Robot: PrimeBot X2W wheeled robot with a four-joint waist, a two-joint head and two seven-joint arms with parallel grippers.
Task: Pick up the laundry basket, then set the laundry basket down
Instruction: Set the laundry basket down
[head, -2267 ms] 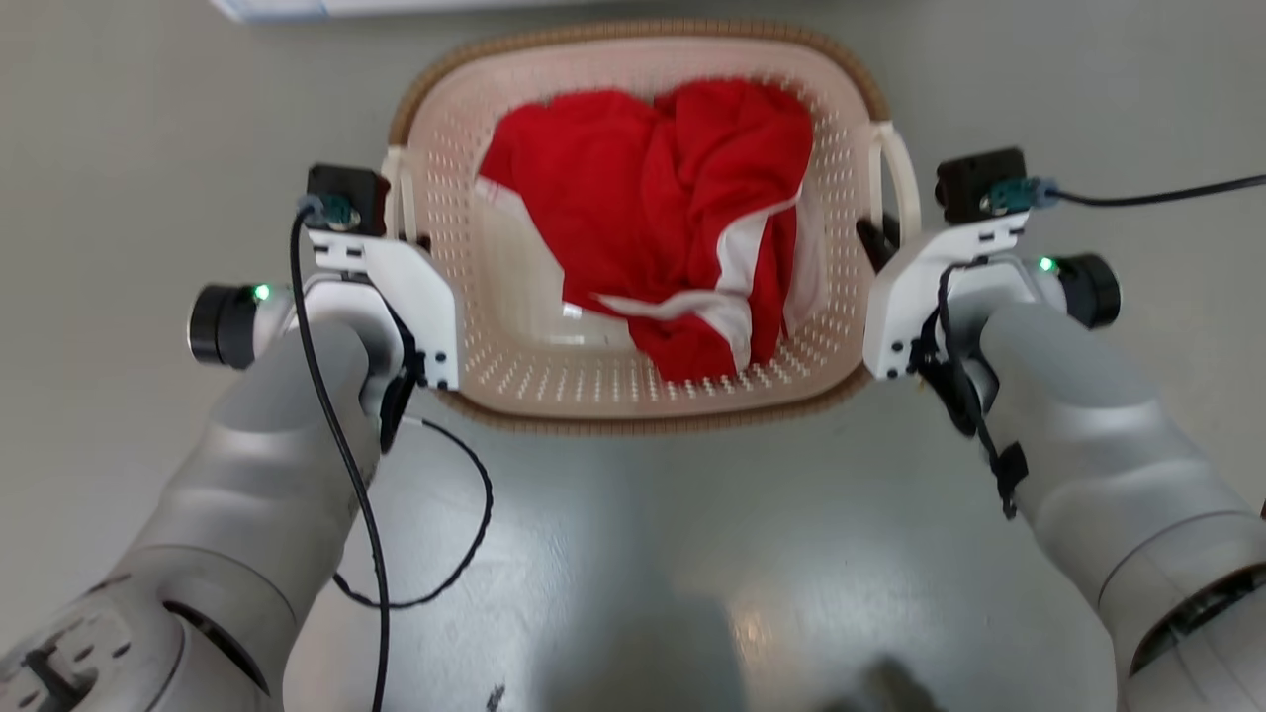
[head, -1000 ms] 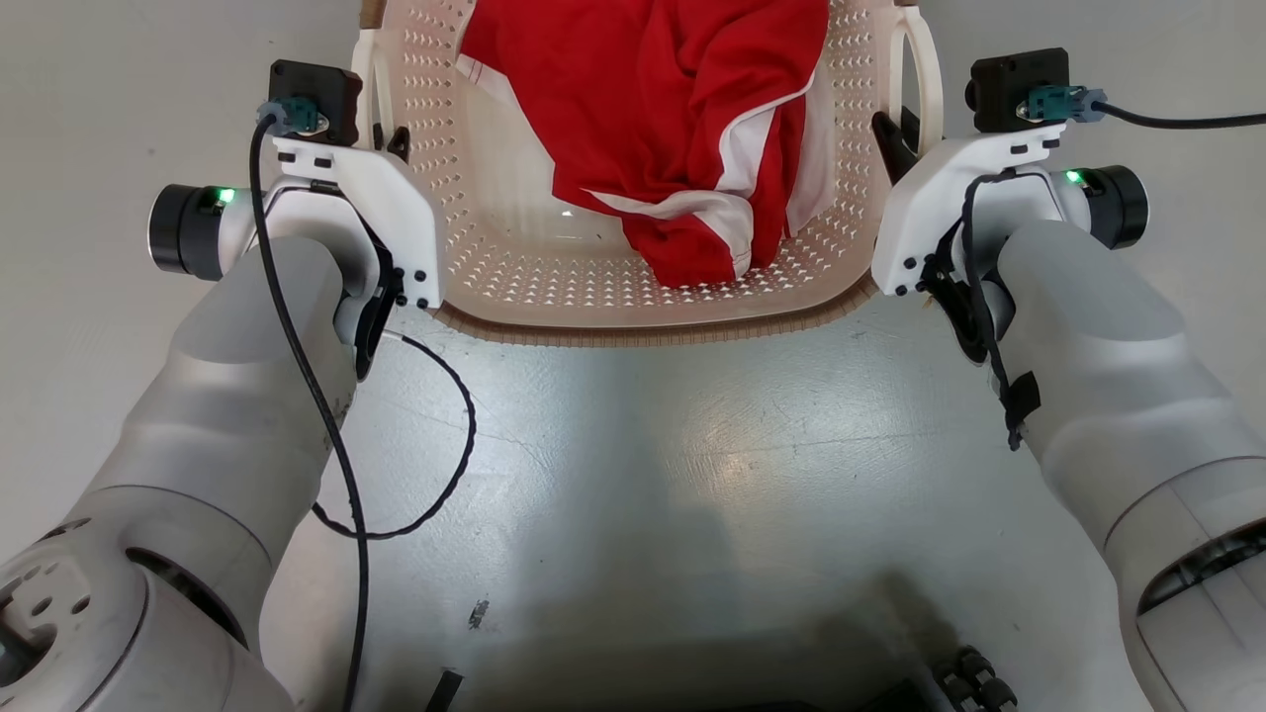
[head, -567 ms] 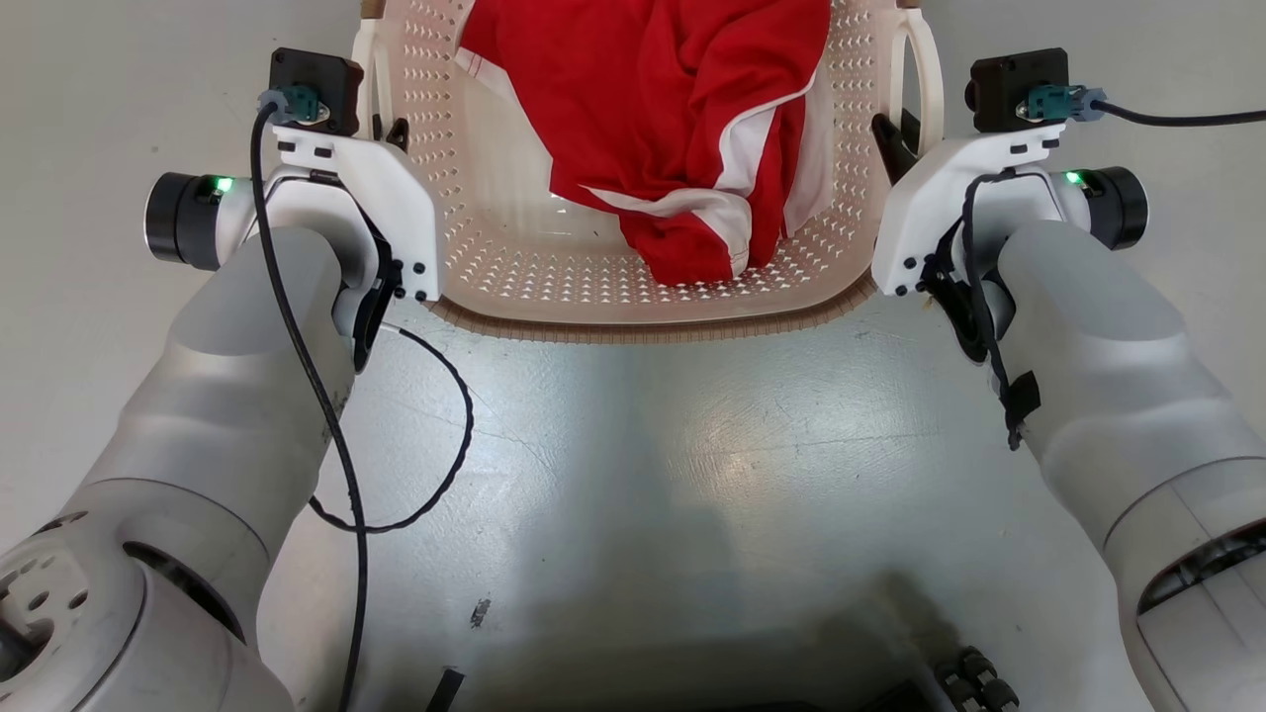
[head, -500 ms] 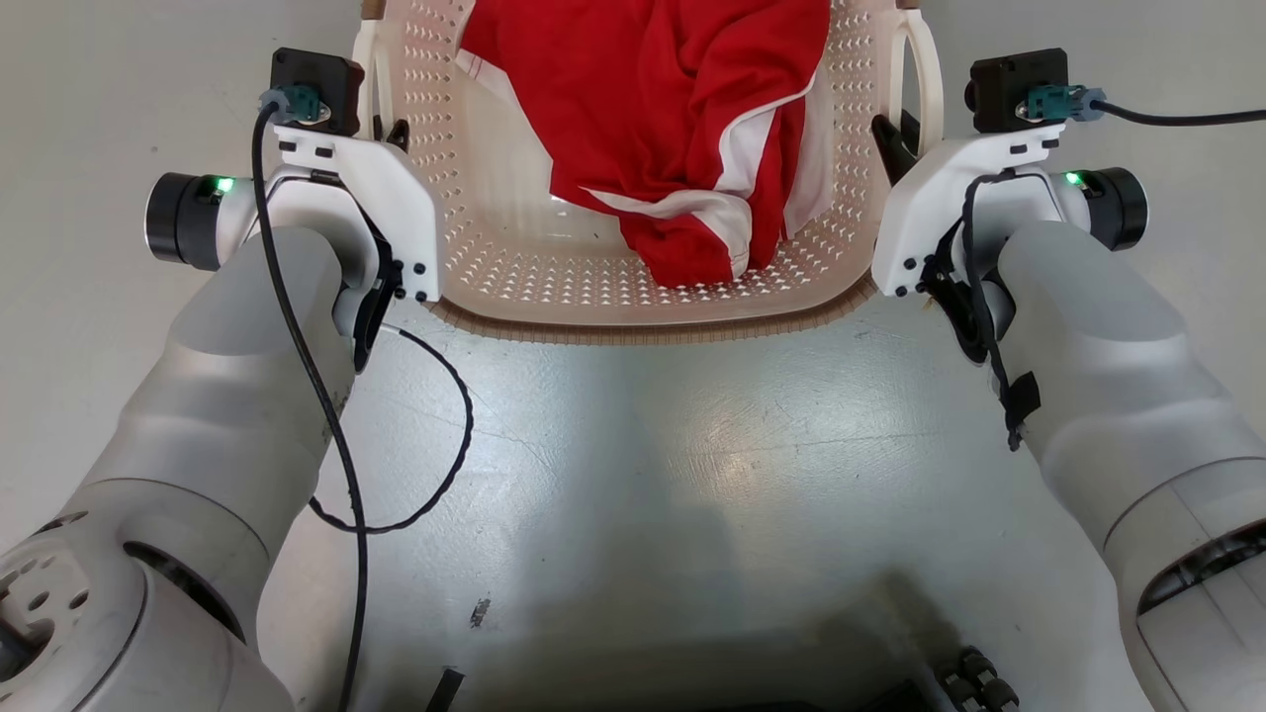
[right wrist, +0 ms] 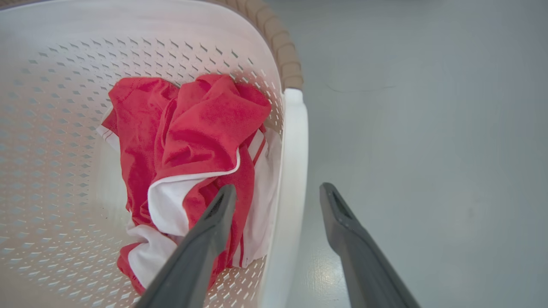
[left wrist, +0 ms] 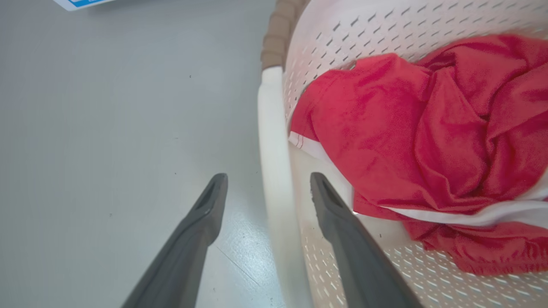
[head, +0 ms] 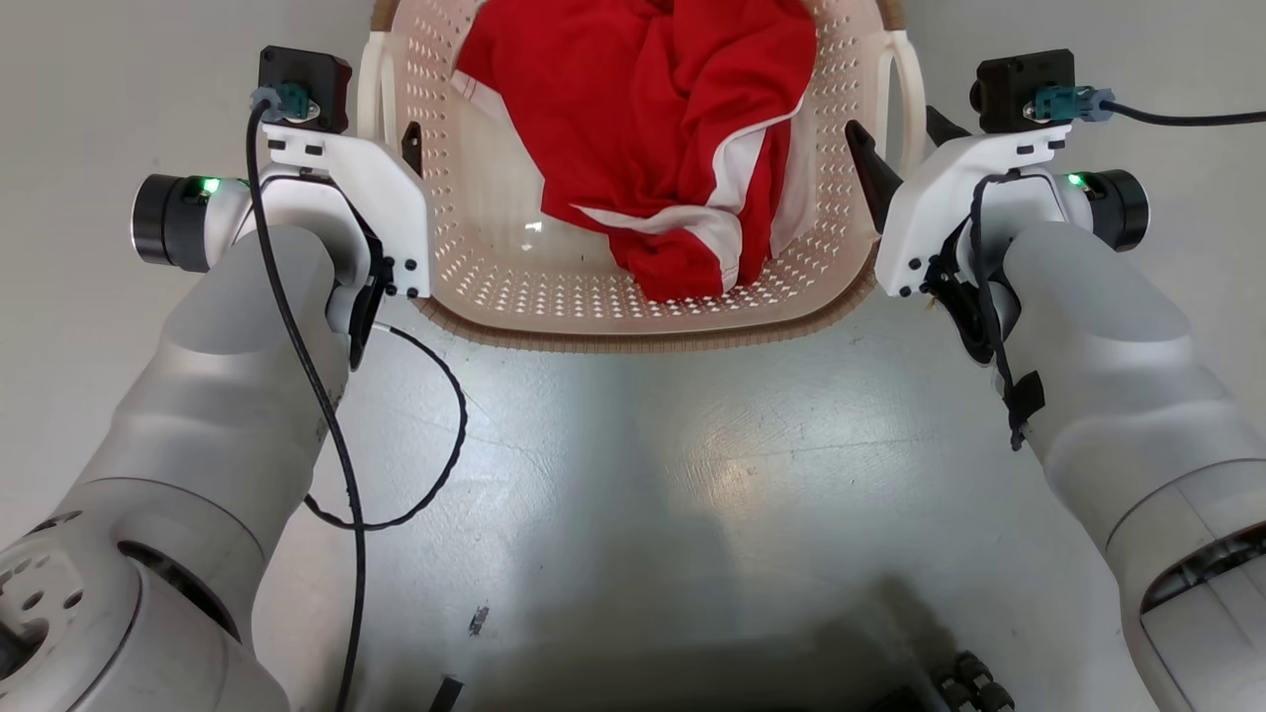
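The laundry basket [head: 633,336], cream, perforated and brown-rimmed, stands on the grey floor at the top centre of the head view with a red and white garment [head: 653,129] inside. My left gripper [head: 388,138] is open, one finger on each side of the left loop handle [head: 371,84]. In the left wrist view that gripper [left wrist: 269,179] straddles the white handle [left wrist: 272,128] without pinching it. My right gripper [head: 900,133] is open around the right handle [head: 905,89]. The right wrist view shows its fingers [right wrist: 278,189] apart on either side of the handle [right wrist: 295,141].
Grey floor [head: 692,475] spreads all round the basket. A black cable [head: 435,475] loops off my left forearm over the floor. The dark edge of my base [head: 890,682] shows at the bottom. A white and blue object [left wrist: 81,3] lies far off beyond the left handle.
Both grippers have opened and let go of the basket's handles. The basket has settled slightly lower, and both arms stay beside it.
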